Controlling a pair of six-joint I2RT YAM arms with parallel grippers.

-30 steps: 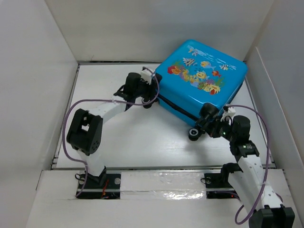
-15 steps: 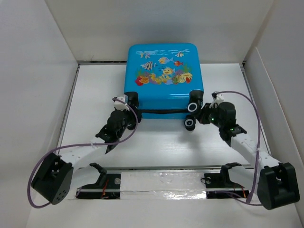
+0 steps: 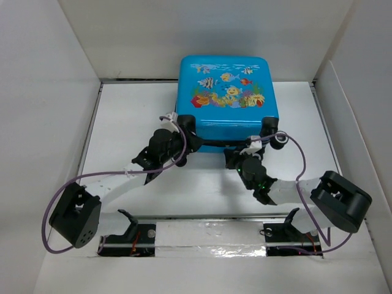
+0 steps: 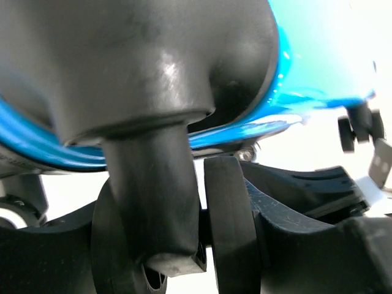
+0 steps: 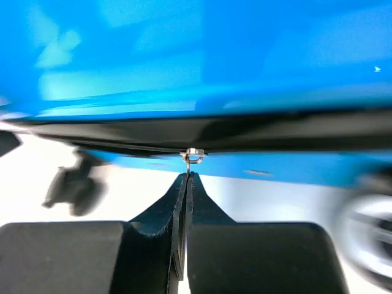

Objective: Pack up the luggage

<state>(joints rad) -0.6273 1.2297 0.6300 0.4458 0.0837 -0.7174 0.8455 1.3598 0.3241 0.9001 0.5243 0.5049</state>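
A small bright-blue hard-shell suitcase [image 3: 226, 98] printed with colourful fish and coral lies flat and closed at the back of the white worktop [image 3: 122, 122]. Its printed face is up and its far edge is close to the white back wall [image 3: 202, 37]. Its wheeled edge faces the arms.

The left fingers [image 3: 185, 139] are at the near-left corner of the case. In the left wrist view they sit on either side of a black twin wheel [image 4: 228, 226] under its grey moulded housing [image 4: 147, 79]. One finger [image 4: 318, 245] presses against the outer disc and the other sits against the opposite side, so the wheel is clamped between them. The blue shell [image 4: 318, 67] curves away above.

The right fingers [image 3: 248, 152] point at the near edge of the case, around its middle. In the right wrist view they are pressed together with no visible gap [image 5: 185, 184]. Their tips sit directly under a small silver metal ring [image 5: 193, 156], which hangs from the dark zipper band [image 5: 275, 131] running along the shell. Whether a thin tab is pinched between them I cannot tell. A blurred wheel [image 5: 367, 233] shows at the right of that view and another [image 5: 70, 184] at the left.

Purple cables [image 3: 61, 196] loop beside both arms.
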